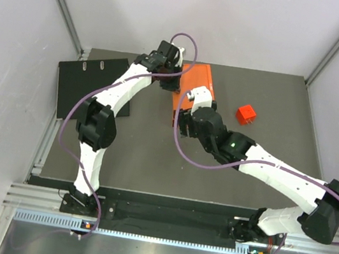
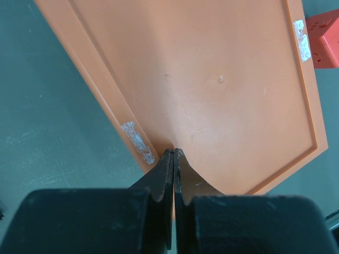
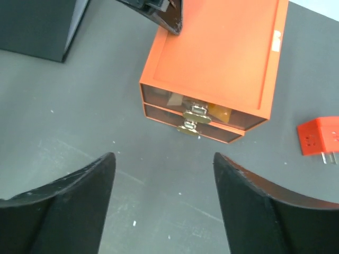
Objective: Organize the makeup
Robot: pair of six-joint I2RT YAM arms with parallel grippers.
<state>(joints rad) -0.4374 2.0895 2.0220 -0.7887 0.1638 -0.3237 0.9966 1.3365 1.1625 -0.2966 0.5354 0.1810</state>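
Observation:
No makeup lies in the open; only a yellowish shape (image 3: pixel 220 112) shows through the dark front of the upper drawer. The orange box (image 3: pixel 217 53) stands on the table with both drawers pushed in, their metal handles (image 3: pixel 197 111) facing my right gripper. My right gripper (image 3: pixel 163 156) is open over bare table, a short way in front of the drawers, with nothing between its fingers. My left gripper (image 2: pixel 174 151) is shut, its tips resting on the left edge of the orange box's (image 2: pixel 222 79) top. In the top view, both grippers (image 1: pixel 171 83) (image 1: pixel 184 124) crowd the orange box (image 1: pixel 197 80).
A small red cube (image 1: pixel 245 114) (image 3: pixel 318 136) sits right of the box. A flat black folder (image 1: pixel 92 86) (image 3: pixel 37 26) lies at the back left. Grey walls enclose the table on three sides.

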